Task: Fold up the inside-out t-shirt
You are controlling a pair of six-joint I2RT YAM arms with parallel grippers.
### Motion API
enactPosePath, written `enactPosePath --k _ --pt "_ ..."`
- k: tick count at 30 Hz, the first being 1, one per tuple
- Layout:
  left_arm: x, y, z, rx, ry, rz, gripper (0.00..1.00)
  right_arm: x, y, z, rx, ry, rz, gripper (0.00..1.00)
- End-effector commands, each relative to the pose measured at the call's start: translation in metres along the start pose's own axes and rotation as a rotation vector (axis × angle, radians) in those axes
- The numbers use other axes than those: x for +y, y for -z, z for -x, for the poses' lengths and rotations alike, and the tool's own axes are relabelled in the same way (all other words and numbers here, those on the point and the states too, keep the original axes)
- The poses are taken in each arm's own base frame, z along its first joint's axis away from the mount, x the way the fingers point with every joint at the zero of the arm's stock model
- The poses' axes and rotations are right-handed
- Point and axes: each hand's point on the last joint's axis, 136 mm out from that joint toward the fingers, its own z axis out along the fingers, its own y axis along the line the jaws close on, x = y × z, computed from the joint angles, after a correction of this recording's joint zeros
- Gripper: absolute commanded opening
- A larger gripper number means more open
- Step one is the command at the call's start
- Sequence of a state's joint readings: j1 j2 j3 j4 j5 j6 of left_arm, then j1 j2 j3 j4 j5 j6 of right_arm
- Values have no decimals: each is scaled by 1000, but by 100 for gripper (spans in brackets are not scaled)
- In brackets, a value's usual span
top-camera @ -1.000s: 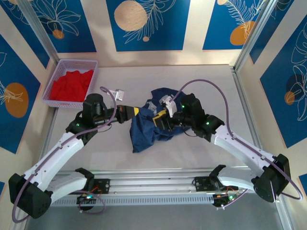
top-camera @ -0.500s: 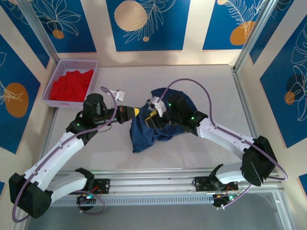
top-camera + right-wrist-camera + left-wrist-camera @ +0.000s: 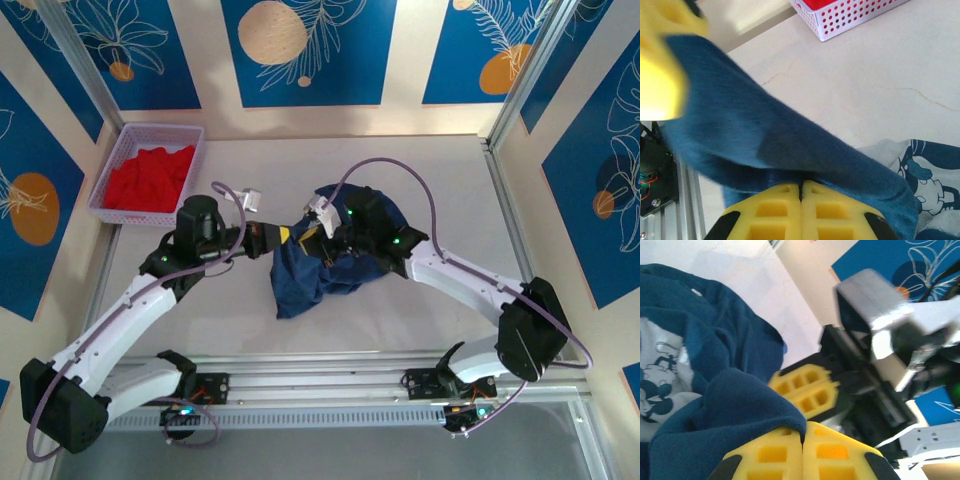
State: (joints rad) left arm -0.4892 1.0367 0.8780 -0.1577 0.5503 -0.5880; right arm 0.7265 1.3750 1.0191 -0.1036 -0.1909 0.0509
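Note:
The inside-out t-shirt (image 3: 318, 268) is a crumpled navy heap at the table's middle, with a bunched edge lifted between both arms. My left gripper (image 3: 291, 235) is shut on that edge; in the left wrist view navy cloth (image 3: 715, 410) is pinched at the gripper (image 3: 803, 432). My right gripper (image 3: 316, 240) sits right beside it, shut on a fold of the t-shirt (image 3: 770, 135) that runs into the gripper (image 3: 801, 187). A pale print patch (image 3: 920, 172) shows on the cloth (image 3: 660, 375).
A lilac basket (image 3: 160, 129) holding a red garment (image 3: 150, 178) stands at the far left of the table. Metal frame posts (image 3: 510, 110) and patterned walls close in the sides. The rail with the arm bases (image 3: 320, 385) runs along the near edge.
The right arm has swung left across the shirt to meet the left gripper, and its jaws have closed on the cloth. The left arm has hardly moved.

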Motion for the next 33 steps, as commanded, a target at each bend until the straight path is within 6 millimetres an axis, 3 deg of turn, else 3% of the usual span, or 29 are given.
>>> enactPosePath --k 1,10,19,23,27,33 --pt "14 2 1 -8 -36 92 0 20 27 20 -65 28 56 0" --pt "22 -2 1 -3 -43 120 0 48 45 12 -40 -25 217 0" --pt "29 3 10 -52 -50 179 0 98 36 -26 92 -8 451 0" --pt "27 -2 8 -41 -67 147 0 118 27 -32 149 5 494 12" --pt "20 -4 3 -27 -104 93 0 106 29 -28 114 5 437 22" --pt "11 -2 -2 -24 -162 35 0 56 33 -18 15 -57 194 28"
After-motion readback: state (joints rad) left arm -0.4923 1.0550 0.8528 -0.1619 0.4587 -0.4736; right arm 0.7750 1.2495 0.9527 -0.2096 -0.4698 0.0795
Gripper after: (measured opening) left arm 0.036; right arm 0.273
